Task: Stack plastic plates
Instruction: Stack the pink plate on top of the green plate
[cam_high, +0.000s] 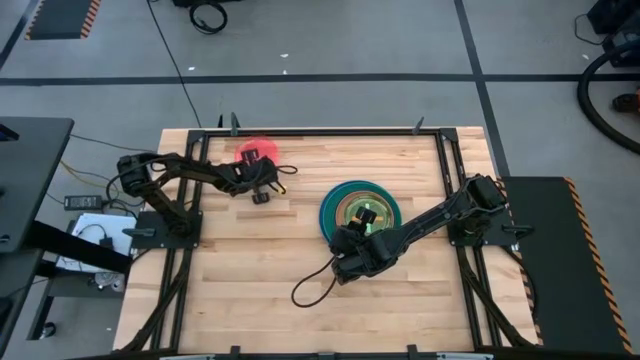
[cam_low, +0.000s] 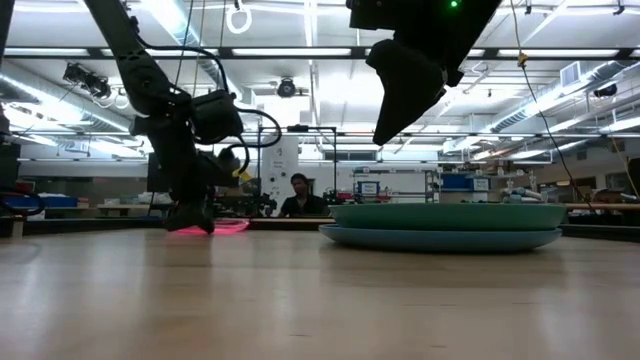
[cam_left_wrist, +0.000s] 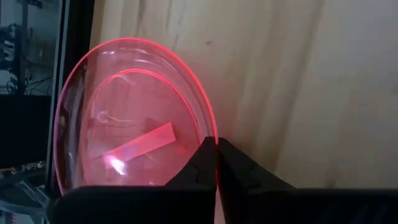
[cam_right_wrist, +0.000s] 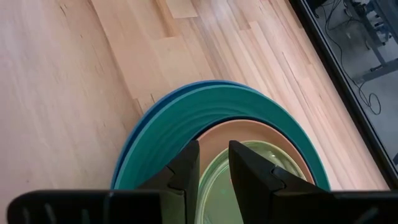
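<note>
My left hand (cam_left_wrist: 216, 163) is pinched shut on the pink-red plate's (cam_left_wrist: 134, 118) rim at the table's (cam_high: 250, 260) far edge, while my right hand (cam_right_wrist: 213, 171) hangs slightly parted above the plate stack (cam_right_wrist: 249, 112).

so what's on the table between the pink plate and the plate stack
Nothing: the high view shows bare wood between the pink plate and the stack.
</note>
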